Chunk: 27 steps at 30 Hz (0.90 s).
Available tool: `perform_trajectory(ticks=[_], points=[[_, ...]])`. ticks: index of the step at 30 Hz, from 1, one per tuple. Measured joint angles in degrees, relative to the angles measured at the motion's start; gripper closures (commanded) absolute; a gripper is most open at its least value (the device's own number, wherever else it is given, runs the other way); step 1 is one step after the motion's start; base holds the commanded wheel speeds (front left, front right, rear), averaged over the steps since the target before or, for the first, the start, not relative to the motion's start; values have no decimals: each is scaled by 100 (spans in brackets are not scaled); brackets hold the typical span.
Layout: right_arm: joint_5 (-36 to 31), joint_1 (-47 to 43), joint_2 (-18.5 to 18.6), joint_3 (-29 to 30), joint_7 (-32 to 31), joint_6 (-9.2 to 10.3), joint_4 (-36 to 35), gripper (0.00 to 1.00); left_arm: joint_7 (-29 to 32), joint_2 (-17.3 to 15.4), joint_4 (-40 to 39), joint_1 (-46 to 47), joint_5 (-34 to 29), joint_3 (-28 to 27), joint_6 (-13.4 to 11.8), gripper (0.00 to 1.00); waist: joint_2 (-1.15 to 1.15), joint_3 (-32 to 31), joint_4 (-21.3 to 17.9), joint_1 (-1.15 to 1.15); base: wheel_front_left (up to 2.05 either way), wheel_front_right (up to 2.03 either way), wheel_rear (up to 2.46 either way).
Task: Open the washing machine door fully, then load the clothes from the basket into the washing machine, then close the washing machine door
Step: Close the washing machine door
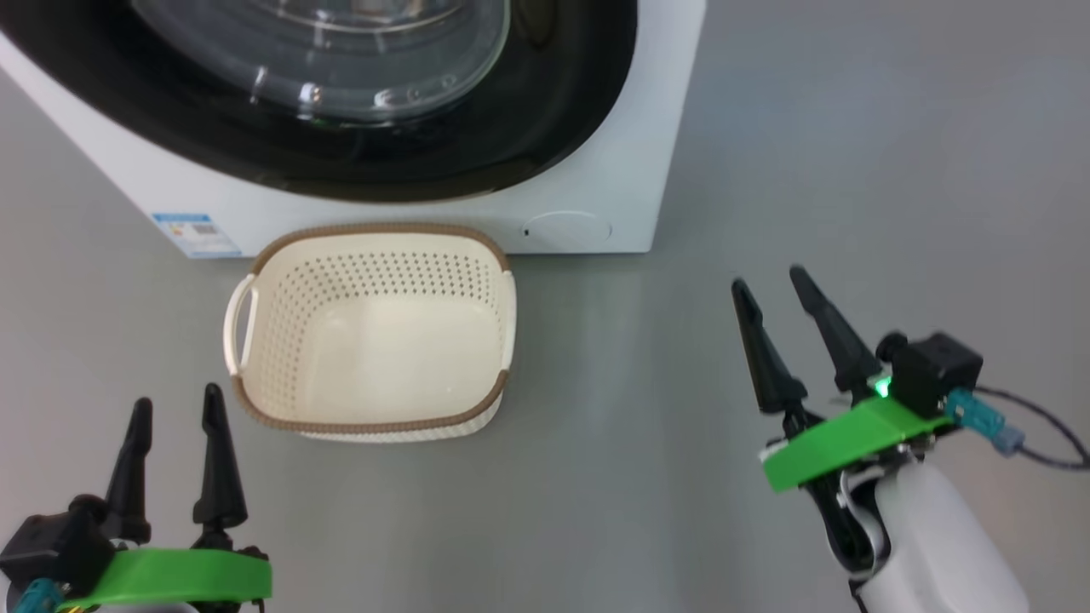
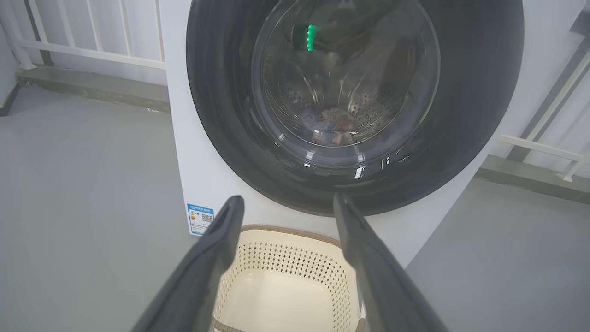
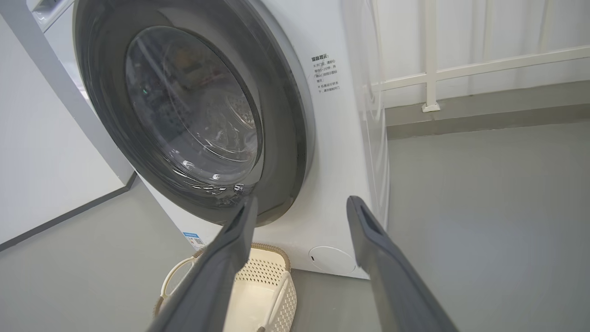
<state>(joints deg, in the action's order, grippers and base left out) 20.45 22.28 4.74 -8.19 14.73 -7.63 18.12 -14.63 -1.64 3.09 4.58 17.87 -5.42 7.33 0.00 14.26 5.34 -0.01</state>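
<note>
I see the washing machine door [image 1: 358, 85] shut flush against the washing machine [image 1: 596, 196], and through its glass the clothes [image 2: 332, 124] lie at the bottom of the drum. The basket [image 1: 375, 234] stands empty on the grey floor [image 1: 851, 170], just in front of the machine's lower edge. My left gripper [image 1: 176, 398] hangs near the basket's near left corner and my right gripper [image 1: 769, 279] well off to its right, both with fingers spread wide, holding nothing

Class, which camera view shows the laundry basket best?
The head view: the whole basket sits unobstructed and empty before the washing machine. The left wrist view crops its near half; the right wrist view shows it partly behind the right end effector.
</note>
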Motion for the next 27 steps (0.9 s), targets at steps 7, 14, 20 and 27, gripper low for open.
perform_trajectory(ticks=[7, 14, 20, 27], points=[[-56, -645, -109, 339, 0, 0, -187, 0, 0, -11, 8, -203, -97, -164, -1, 0, 0, -320, -254, 0, 0, 0, 0], [-70, -1140, -130, 547, 0, 0, -349, 0, 0, -18, 45, -422, -252, -292, -10, 0, 0, -634, -427, 0, 0, 0, 0], [-71, -1455, -155, 589, 0, 0, -468, 0, 0, -21, 37, -671, -285, -324, -10, 0, 0, -858, -532, 0, 0, 0, 0], [-71, -1702, -166, 680, 0, 0, -605, 0, 0, -24, 2, -879, -427, -323, -10, 0, 0, -1027, -581, 0, 0, 0, 0]])
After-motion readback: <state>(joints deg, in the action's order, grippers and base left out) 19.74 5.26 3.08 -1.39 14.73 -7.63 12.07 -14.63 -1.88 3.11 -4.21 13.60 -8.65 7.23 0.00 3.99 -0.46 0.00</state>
